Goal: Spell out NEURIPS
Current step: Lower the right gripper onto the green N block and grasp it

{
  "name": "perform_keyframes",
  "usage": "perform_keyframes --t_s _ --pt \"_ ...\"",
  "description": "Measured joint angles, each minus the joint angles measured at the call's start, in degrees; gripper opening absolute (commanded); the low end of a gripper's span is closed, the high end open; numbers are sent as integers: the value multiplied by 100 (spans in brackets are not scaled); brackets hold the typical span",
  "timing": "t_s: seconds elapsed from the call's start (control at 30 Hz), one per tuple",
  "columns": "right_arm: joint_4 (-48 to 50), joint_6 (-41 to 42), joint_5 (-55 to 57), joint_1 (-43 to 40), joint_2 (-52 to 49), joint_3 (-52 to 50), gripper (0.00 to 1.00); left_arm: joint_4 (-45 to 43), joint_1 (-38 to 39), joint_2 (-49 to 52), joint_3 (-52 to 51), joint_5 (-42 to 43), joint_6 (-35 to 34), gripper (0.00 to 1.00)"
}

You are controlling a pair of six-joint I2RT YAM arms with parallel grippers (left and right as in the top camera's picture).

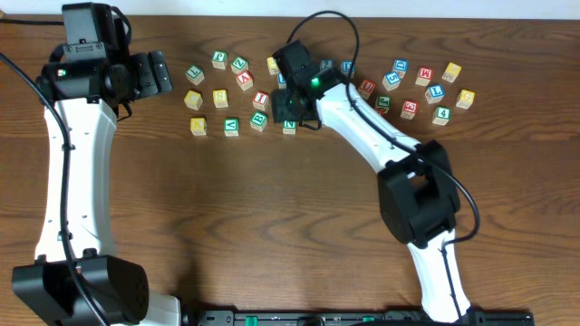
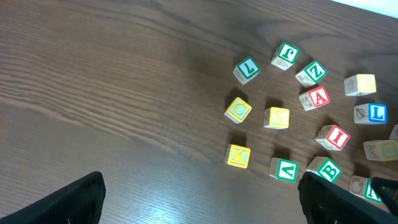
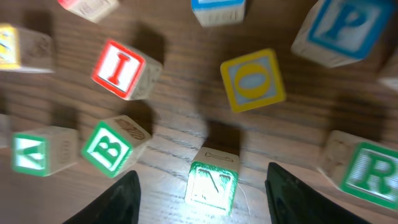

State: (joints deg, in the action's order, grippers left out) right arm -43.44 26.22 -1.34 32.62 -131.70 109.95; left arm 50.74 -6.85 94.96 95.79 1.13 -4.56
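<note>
My right gripper [image 1: 290, 112] [image 3: 202, 194] is open and straddles a green N cube [image 3: 213, 183] [image 1: 289, 126] that stands on the table, with both fingers apart from it. Around it in the right wrist view lie a red I cube [image 3: 121, 68], a blue P cube [image 3: 342, 28] and a green R cube [image 3: 370, 171]. The red I cube [image 2: 333, 137] and a yellow S cube [image 2: 277, 117] show in the left wrist view. My left gripper [image 1: 160, 72] [image 2: 205, 205] is open and empty, left of the cubes. I cannot pick out the E and U cubes.
Other cubes lie close to the N: a green B [image 3: 112, 146], a yellow O [image 3: 252, 79], a green V [image 2: 285, 169] and a yellow K [image 2: 238, 155]. A second cluster [image 1: 426, 91] lies at the far right. Bare wood table [image 1: 272, 217] spreads in front.
</note>
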Motion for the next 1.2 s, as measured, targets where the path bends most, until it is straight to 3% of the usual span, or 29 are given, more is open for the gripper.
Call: perform_keyframes --t_s 0.5,1.2 --pt "44 35 81 26 -284 -4 37 9 0 0 0 -4 0 98" --pt "-4 35 297 188 -293 -4 31 9 0 0 0 -4 -13 98"
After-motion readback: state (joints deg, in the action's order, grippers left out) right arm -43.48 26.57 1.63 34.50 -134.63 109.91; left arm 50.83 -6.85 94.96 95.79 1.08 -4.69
